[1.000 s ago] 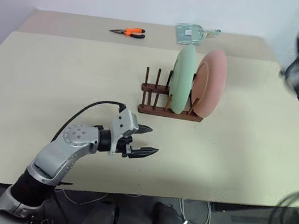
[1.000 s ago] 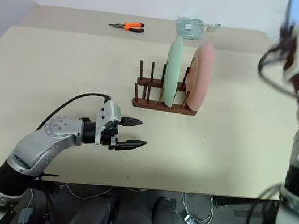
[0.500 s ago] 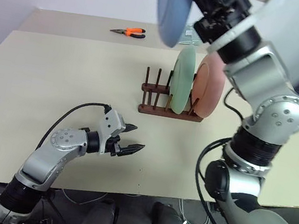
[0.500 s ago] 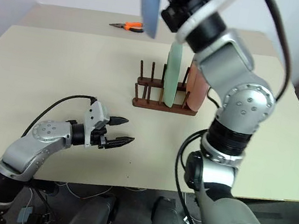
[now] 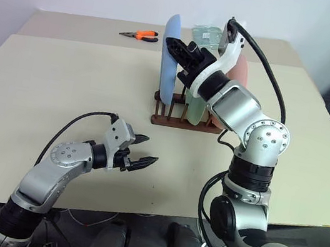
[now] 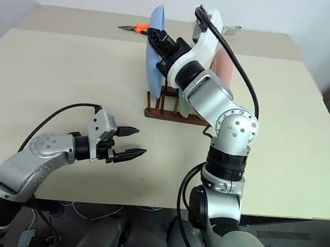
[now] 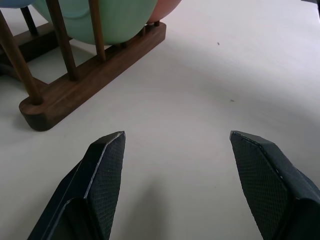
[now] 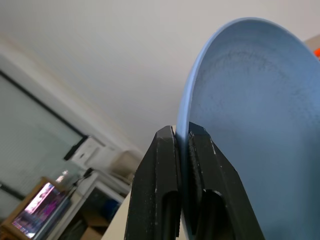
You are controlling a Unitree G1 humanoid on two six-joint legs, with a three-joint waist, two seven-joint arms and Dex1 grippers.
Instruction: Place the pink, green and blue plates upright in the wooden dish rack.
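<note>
- Blue plate [image 5: 169, 58] held on edge over the left end of the rack [image 5: 181, 123], just beside the green plate [image 5: 198, 107]; lower rim at about peg height, whether already between the pegs cannot be told.
- Gripped at the rim by the right gripper [image 8: 184, 145], black fingers [image 8: 162, 165] clamped shut on either face of the thin edge.
- Looks stiff and fairly light, a shallow matte disc; probably not very slippery, but pinched at one spot on the rim, so likely to swivel in the grip if the bottom edge catches a peg.
- Possibly brittle if dropped on edge; best lowered slowly and straight.
- Best held at the upper rim as now, leaving the lower half free to slide between two pairs of pegs.
- Green plate and pink plate [image 5: 242, 70] already upright in the right part of the rack, close together, partly hidden behind the right arm.
- Left gripper [image 5: 140, 157] low over the bare table [image 5: 46, 78], well short of the rack, fingers spread apart and holding nothing.
- Risk, as judged: knocking the green plate while tilting the blue one in.
</note>
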